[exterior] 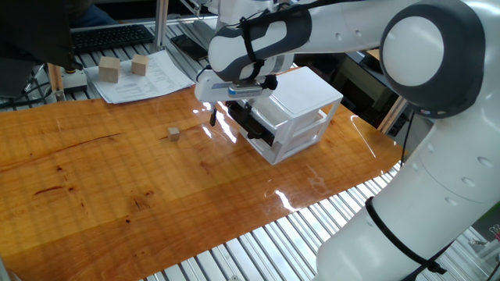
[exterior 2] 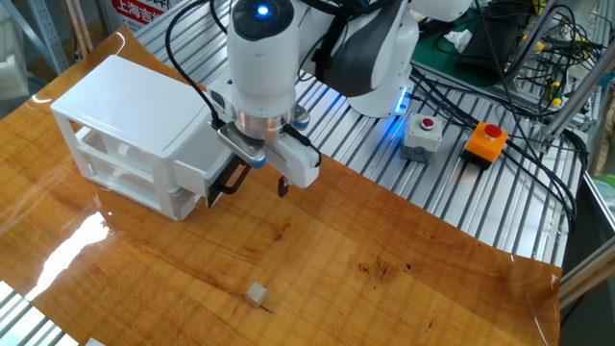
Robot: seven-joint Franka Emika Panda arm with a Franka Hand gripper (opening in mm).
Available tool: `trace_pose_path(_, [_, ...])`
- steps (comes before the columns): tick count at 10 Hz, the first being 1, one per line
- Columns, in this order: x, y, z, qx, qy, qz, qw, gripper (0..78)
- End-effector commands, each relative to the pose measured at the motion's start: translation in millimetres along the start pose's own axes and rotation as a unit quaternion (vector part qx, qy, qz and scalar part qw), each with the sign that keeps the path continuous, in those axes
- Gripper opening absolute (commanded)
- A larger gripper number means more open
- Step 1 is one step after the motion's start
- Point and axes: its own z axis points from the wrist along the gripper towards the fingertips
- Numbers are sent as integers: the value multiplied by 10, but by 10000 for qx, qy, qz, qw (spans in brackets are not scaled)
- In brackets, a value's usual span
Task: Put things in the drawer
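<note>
The tiny tan cube [exterior: 173, 134] lies alone on the wooden table, left of the cabinet; it also shows in the other fixed view [exterior 2: 256, 294]. The white two-drawer cabinet [exterior: 301, 101] [exterior 2: 125, 106] has its upper black-fronted drawer [exterior: 254, 127] [exterior 2: 227, 181] pulled partly out. My gripper [exterior: 226, 115] [exterior 2: 258, 181] is at that drawer front, jaws apart. One finger [exterior 2: 282, 185] hangs outside the front. The other is hidden behind it. The gripper holds no cube.
Two larger tan blocks [exterior: 109, 70] [exterior: 140, 65] sit on papers at the table's far left corner, near a keyboard [exterior: 109, 35]. A grey button box [exterior 2: 423, 135], an orange one [exterior 2: 485, 139] and cables lie on the slatted frame beyond the table.
</note>
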Motion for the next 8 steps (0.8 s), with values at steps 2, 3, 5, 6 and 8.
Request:
trace_pose_path(2, [-24,48,-68,114,4,-64,9999,775])
trace_pose_path(3, [-49,50,-113,136,4,-80,9999,775])
trace_pose_path(5, [-100,77,-152,122,23,-56,9999,775])
trace_pose_path(6, [-124,96,-174,122,34,-43,9999,775])
trace_pose_path(8, [-171,147,-211,116,38,3,9999,775])
